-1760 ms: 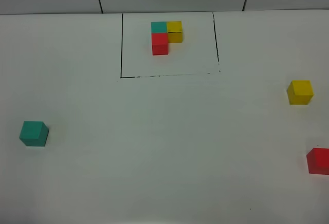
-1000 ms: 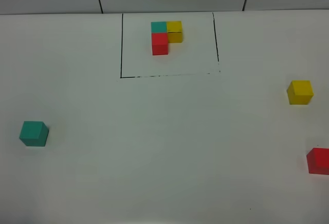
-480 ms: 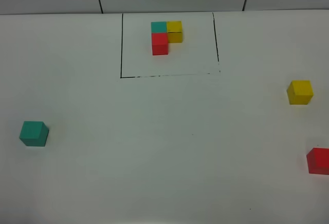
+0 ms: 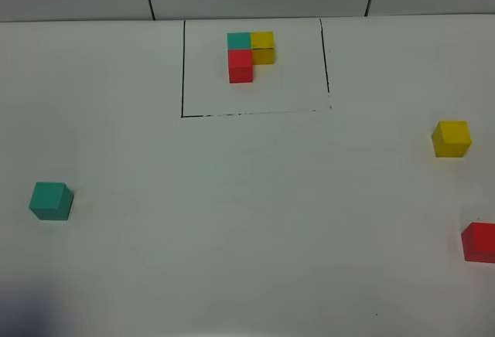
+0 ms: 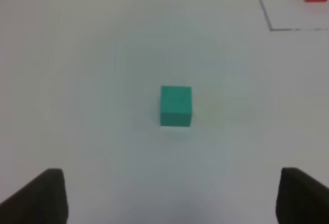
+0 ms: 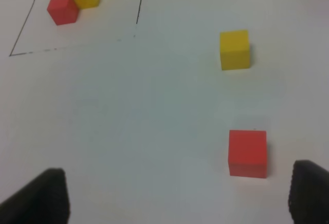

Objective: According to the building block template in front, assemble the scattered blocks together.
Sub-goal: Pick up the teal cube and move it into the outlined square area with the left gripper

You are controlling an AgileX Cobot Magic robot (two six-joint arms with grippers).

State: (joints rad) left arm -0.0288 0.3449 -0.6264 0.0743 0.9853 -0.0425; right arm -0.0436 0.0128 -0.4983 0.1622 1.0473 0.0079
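The template [image 4: 250, 56] sits inside the frame [image 4: 183, 66] by the middle of the tabletop's [image 4: 247, 213] far edge. The left block [image 4: 51, 201] lies near the left edge. Two more lie by the right edge, apart: the farther block [image 4: 451, 137] is behind the nearer block [image 4: 479, 242], which seems closest to that edge, though the view crops it.

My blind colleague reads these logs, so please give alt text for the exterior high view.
Three loose cubes sit far apart on a white table: teal cube at left, yellow cube at right, red cube cut by the right edge. At the back, a black-line frame holds a teal, yellow and red L-shaped template.
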